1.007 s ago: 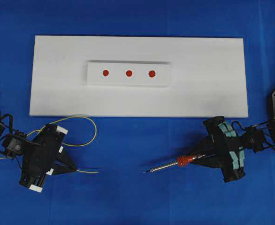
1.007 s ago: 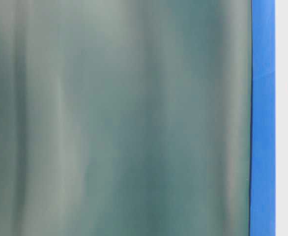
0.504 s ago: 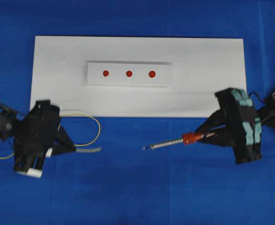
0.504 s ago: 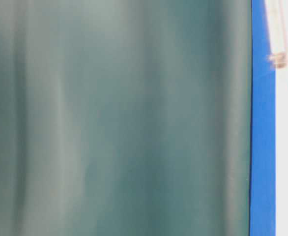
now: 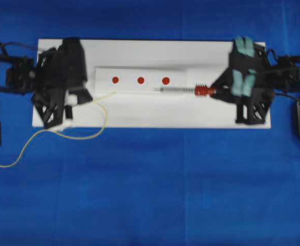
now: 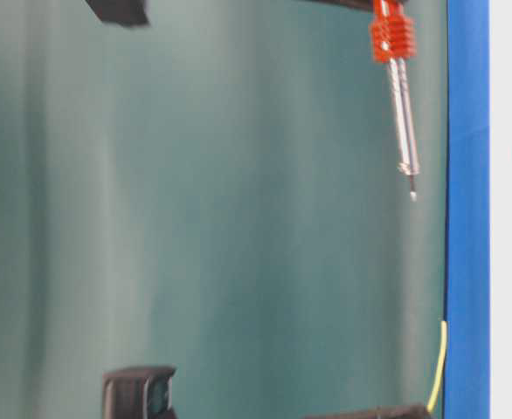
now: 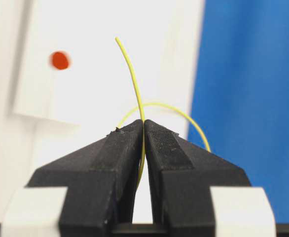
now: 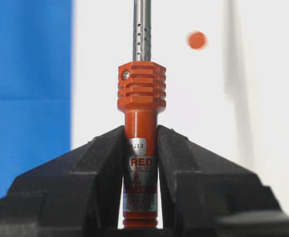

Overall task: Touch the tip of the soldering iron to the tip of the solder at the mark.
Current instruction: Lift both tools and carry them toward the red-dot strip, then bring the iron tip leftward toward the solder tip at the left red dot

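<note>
Your soldering iron (image 5: 183, 90) hangs over the white board (image 5: 150, 115), its orange handle clamped between the closed fingers of the right gripper (image 5: 222, 92) and its metal shaft pointing left along the near edge of the raised strip (image 5: 101, 82) that carries the three red marks (image 5: 141, 80). Its dark tip sits just below and a little left of the rightmost mark. From table level you can see the tip is in the air, not touching anything.

The solder (image 5: 100, 110) is pinched in the closed fingers of the left gripper (image 5: 81, 97). Its short free end pokes out rightward and stops just beside the leftmost mark, while the long tail loops off the board's front edge and trails across the blue mat (image 5: 150, 195).

So both tools are picked up and brought over the board — that part looks done. What's left is the meeting itself: the two tips are well apart, with the middle mark between them, and you can't tell from the pictures which mark is meant.

Room is decent. The strip between the grippers is unobstructed, and nothing else stands on the board. Mind the strip's raised edge under the shaft as you lower — and the limp solder end, which will likely bend on contact.
</note>
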Robot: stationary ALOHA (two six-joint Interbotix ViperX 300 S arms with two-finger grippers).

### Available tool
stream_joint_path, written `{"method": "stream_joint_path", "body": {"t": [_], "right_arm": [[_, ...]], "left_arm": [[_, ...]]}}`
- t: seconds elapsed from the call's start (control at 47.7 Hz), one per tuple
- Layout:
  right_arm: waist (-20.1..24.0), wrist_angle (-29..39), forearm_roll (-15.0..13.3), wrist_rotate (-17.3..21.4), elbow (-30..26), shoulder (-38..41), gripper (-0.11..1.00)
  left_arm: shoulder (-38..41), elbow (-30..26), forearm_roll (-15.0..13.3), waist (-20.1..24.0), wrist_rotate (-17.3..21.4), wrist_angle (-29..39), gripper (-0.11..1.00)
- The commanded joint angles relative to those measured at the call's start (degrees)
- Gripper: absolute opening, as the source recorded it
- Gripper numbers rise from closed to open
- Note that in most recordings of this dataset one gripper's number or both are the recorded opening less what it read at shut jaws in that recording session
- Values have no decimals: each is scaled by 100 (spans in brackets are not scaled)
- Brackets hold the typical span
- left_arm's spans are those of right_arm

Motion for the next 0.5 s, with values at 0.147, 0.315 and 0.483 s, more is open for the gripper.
{"method": "stream_joint_path", "body": {"t": [0.147,0.315,0.483], "right_arm": [[-255,97,-272,-9,-501,589,6],[-290,97,-299,-9,-615,800,6],[-281,79,-308,-9,-650,826,6]], "left_arm": [[439,-343,44,352,26,97,1],[633,-369,44,431,9,88,1],[633,-378,44,431,-26,97,1]]}}
